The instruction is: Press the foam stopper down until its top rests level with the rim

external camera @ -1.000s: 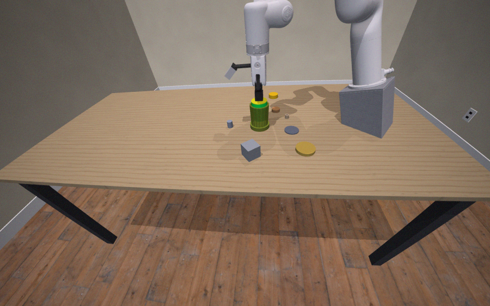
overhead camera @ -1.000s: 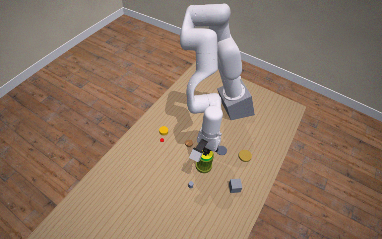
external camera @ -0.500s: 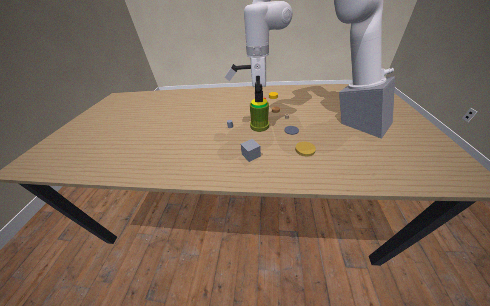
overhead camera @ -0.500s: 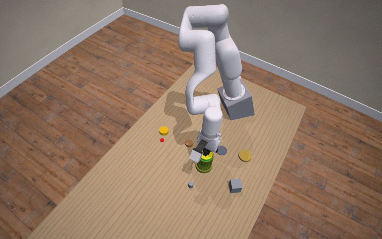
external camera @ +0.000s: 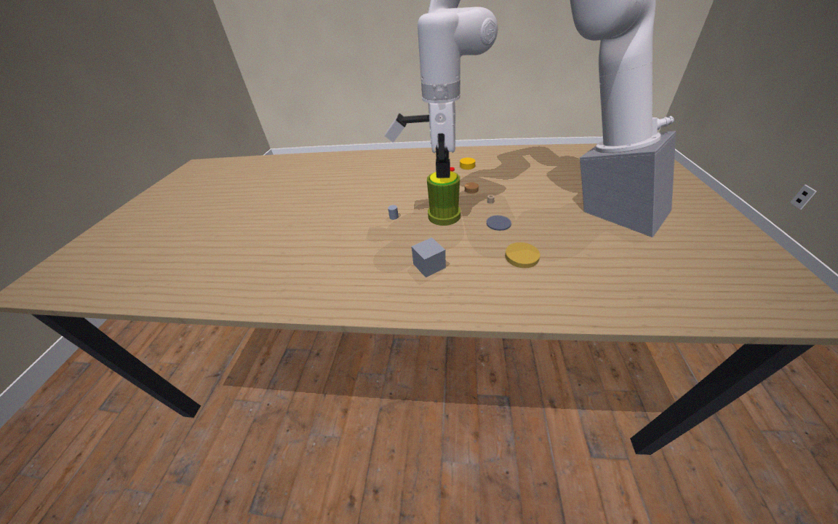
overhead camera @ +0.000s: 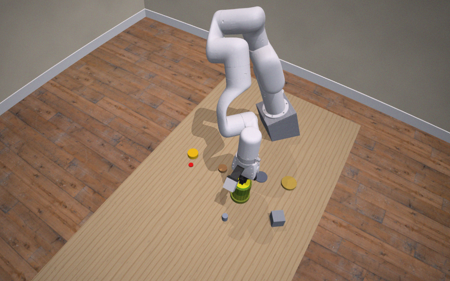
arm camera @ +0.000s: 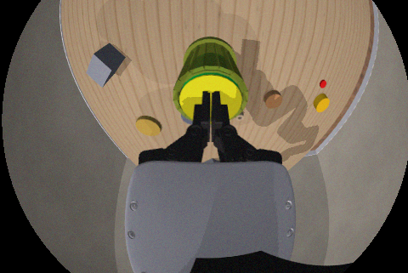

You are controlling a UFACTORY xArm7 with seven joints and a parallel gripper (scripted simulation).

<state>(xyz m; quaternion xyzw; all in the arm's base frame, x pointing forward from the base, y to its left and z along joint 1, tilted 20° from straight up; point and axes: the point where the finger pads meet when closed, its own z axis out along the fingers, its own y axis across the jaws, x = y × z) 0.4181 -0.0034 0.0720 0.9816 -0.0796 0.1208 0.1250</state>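
Observation:
A ribbed green jar (overhead camera: 241, 192) stands upright near the middle of the table; it also shows in the front view (external camera: 444, 200) and the wrist view (arm camera: 210, 65). Its yellow foam stopper (arm camera: 211, 96) fills the mouth, and a thin yellow band of it shows at the rim in the front view (external camera: 443, 177). My gripper (external camera: 441, 167) is shut and empty, pointing straight down, with its black fingertips on the stopper's top. In the wrist view my gripper (arm camera: 210, 102) sits over the stopper's centre. In the overhead view the fingers (overhead camera: 242, 181) hide part of the stopper.
A grey cube (external camera: 428, 255), a mustard disc (external camera: 521, 254), a dark grey disc (external camera: 498, 223), a small grey cylinder (external camera: 393, 212), a brown disc (external camera: 471, 187), a yellow disc (overhead camera: 192, 153) and a red dot (overhead camera: 190, 164) lie around the jar. The arm's grey base (external camera: 627, 182) stands at the back right.

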